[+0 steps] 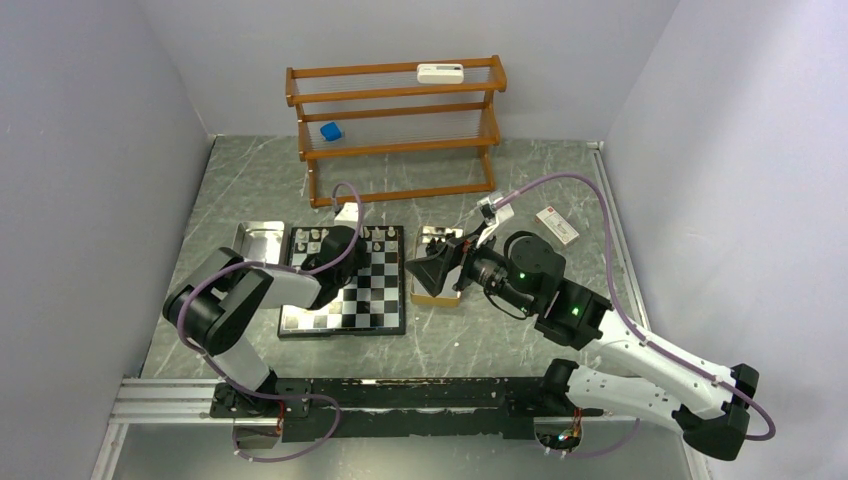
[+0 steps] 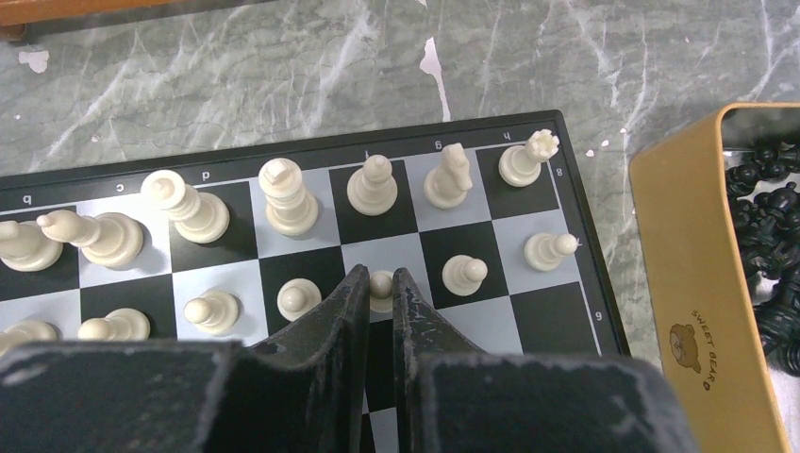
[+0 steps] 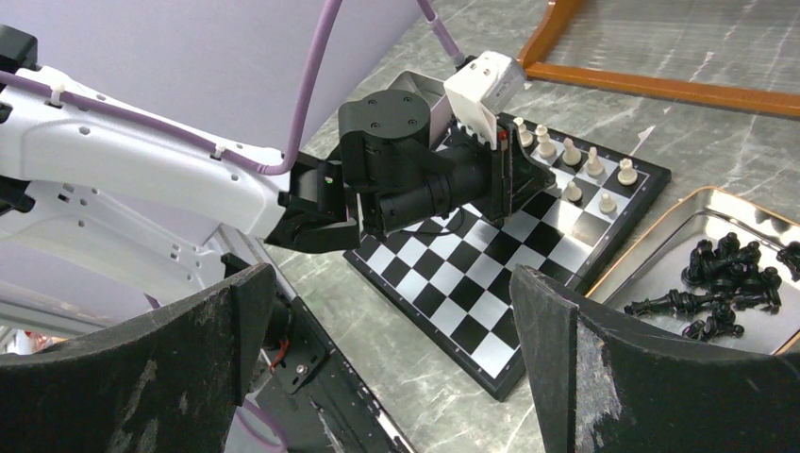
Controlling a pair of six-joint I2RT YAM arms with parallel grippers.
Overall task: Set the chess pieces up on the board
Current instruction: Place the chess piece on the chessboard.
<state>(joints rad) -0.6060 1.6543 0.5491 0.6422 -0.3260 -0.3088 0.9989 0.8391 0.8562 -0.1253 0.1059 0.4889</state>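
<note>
The board (image 1: 375,300): far rows crowded, near squares open

Cream pieces (image 2: 288,198) stand close-packed on the board's two far rows, with only narrow gaps between them. The left end effector (image 2: 379,274) sits down among them, fingers pinched on a cream pawn (image 2: 380,288). The board's near squares lie bare and can be reached from above. Just right of the board, a gold-walled tray (image 2: 689,283) of black pieces (image 3: 722,283) and the wide-spread right end effector (image 3: 391,278) block that side. Beyond the board's far edge stands a wooden rack (image 1: 395,130), with a strip of desk (image 2: 283,75) between them.

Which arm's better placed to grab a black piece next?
Probably right: right gripper open by the tray of black pieces; left gripper shut on a white pawn on the board.
</note>
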